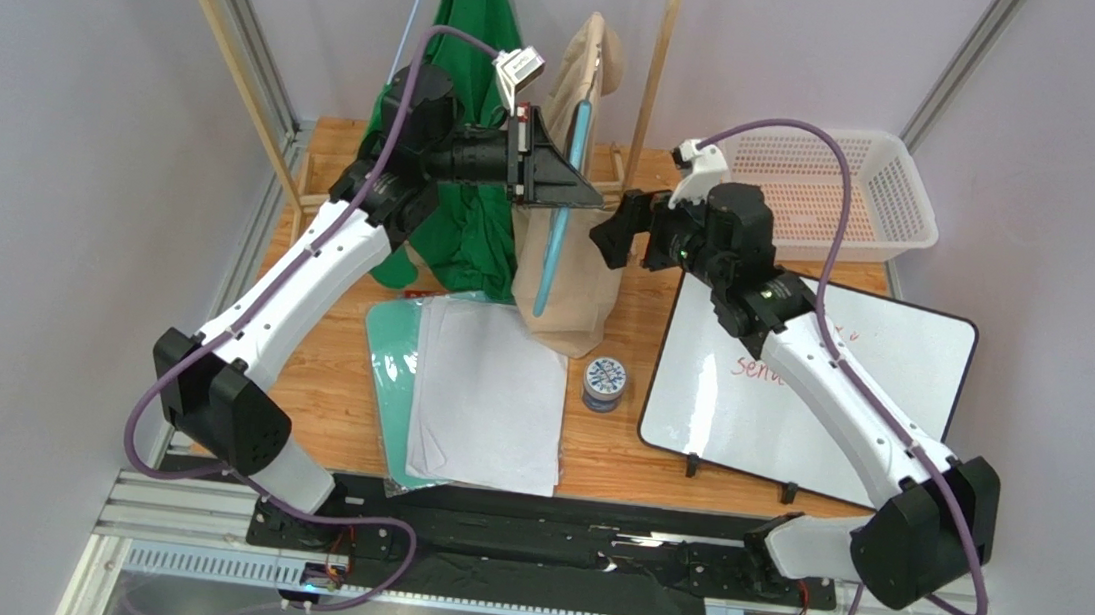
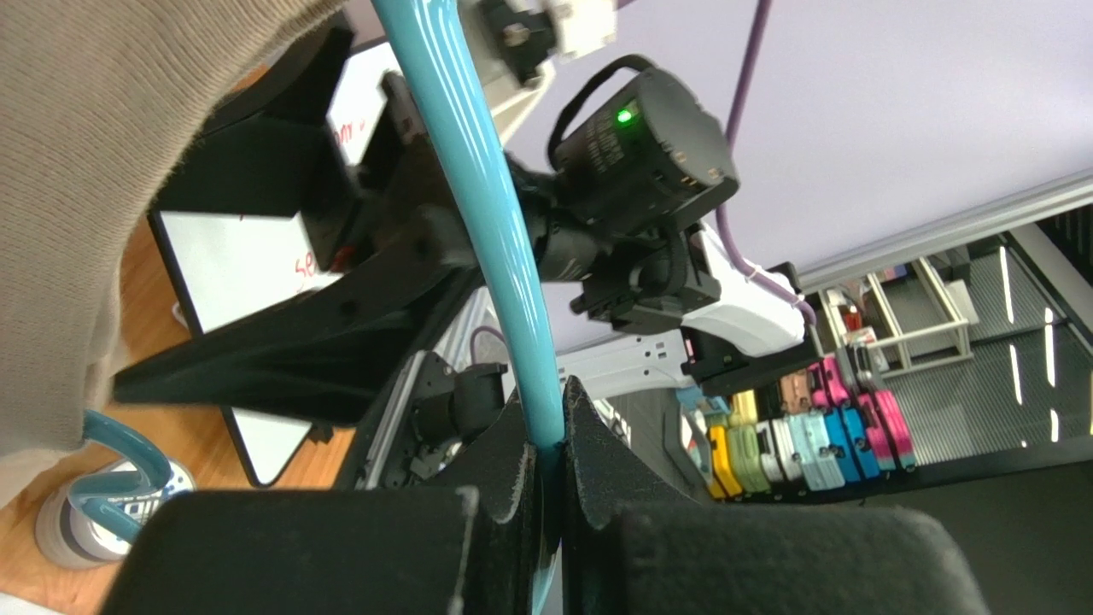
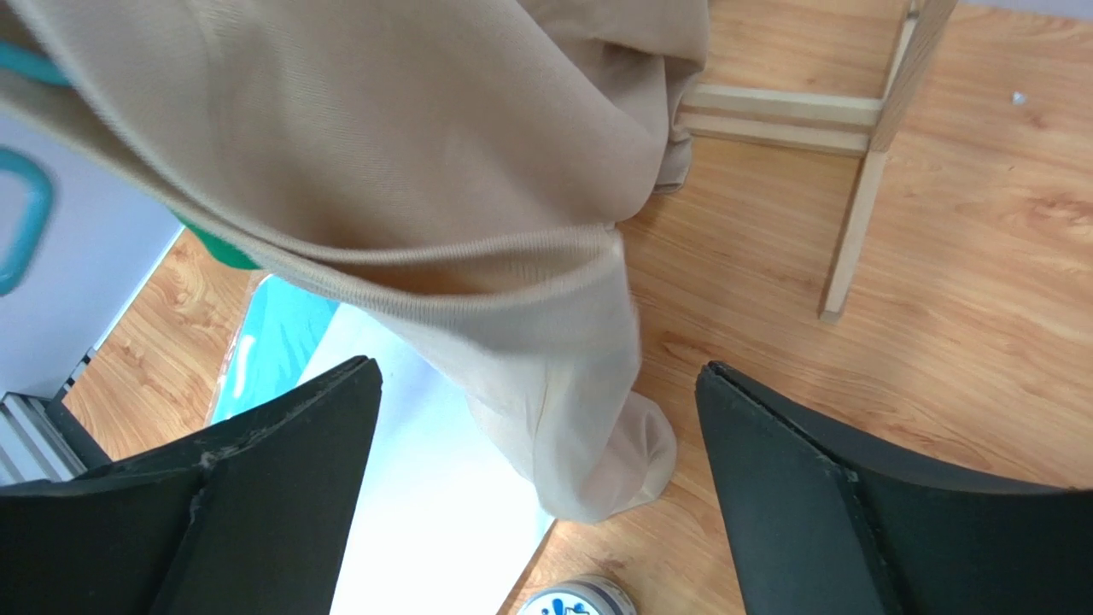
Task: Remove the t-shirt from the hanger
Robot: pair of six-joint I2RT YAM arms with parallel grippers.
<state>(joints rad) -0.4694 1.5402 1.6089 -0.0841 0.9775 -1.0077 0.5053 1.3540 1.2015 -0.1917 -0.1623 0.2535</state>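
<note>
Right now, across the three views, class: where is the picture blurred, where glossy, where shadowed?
Top external: evenly lit and sharp, whiteboard bright. Left wrist: the left fingers look soft, and the teal hanger carries a glossy streak. Right wrist: the right fingers have soft edges; the tan t-shirt shows a shadowed fold.

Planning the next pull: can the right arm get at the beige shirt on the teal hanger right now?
Probably yes. The right gripper is open and the beige shirt hangs right in front of it with nothing between, while the left gripper clamps the teal hanger.
</note>
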